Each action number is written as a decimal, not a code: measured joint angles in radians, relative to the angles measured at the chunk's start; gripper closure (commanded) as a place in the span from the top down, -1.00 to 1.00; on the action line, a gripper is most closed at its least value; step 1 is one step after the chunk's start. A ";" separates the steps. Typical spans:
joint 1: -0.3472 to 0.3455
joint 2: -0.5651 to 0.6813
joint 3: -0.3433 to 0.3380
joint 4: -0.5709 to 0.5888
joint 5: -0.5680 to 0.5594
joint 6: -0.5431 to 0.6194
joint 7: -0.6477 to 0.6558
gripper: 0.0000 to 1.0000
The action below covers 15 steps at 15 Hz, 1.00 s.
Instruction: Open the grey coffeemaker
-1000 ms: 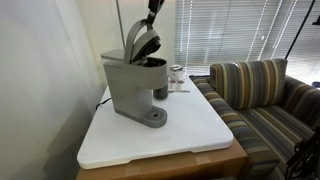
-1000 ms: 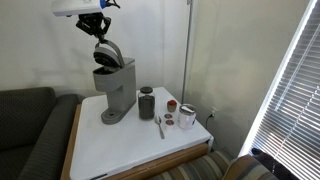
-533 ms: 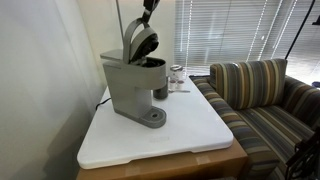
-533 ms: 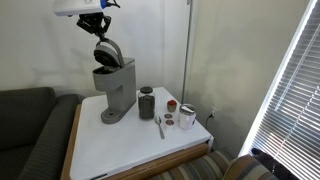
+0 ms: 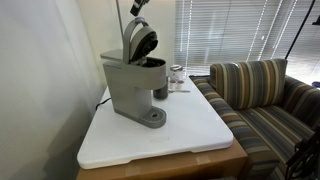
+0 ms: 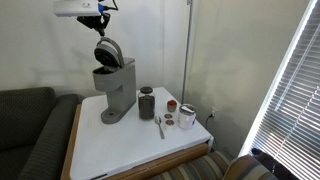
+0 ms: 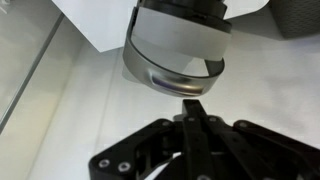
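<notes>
The grey coffeemaker (image 5: 125,85) stands at the back of the white tabletop and shows in both exterior views (image 6: 115,90). Its hinged lid (image 5: 140,40) is swung up nearly upright, and the dark brew head under it is exposed. My gripper (image 5: 140,5) is just above the raised lid's top edge (image 6: 107,50) and seems to be clear of it. In the wrist view the fingers (image 7: 195,103) are pressed together with nothing between them, right below the lid's shiny rim (image 7: 178,55).
A dark jar (image 6: 147,103) stands beside the machine. Small jars (image 6: 186,116) and a spoon (image 6: 160,126) lie further along the white tabletop (image 5: 180,135). A striped sofa (image 5: 265,100) and a dark couch (image 6: 25,120) flank the table. A thin pole (image 6: 187,50) stands behind it.
The lid has swung a little further up. My gripper has risen and now sits above the lid's top edge.
</notes>
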 measured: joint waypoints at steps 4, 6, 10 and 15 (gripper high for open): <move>-0.001 0.018 0.013 -0.002 0.113 0.051 -0.065 -1.00; -0.002 0.020 0.020 -0.005 0.157 0.079 -0.099 -1.00; -0.002 0.012 0.032 -0.012 0.205 0.153 -0.152 -1.00; -0.003 -0.090 0.031 -0.089 0.206 0.101 -0.161 -0.34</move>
